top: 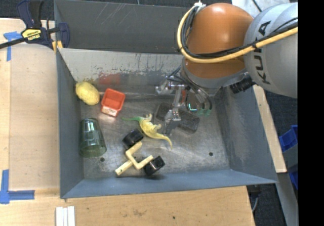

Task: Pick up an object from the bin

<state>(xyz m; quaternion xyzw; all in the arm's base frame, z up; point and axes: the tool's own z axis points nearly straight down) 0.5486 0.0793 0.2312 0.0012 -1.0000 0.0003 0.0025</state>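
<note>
My gripper (184,113) hangs below the arm's orange cover, over the bin floor right of centre. Its fingers stand apart, open, and I see nothing between them. Just left of and below the left fingertip (172,119) lies a yellow toy dinosaur (150,130) with a green tail; it is apart from the gripper. Further toward the front lies a cream-coloured bar with black wheels (139,158).
An orange square cup (112,102) sits left of centre, and a yellow lumpy potato-like thing (87,93) lies by the left wall. A green see-through cup (91,138) lies on its side at the front left. The arm covers the bin's back right.
</note>
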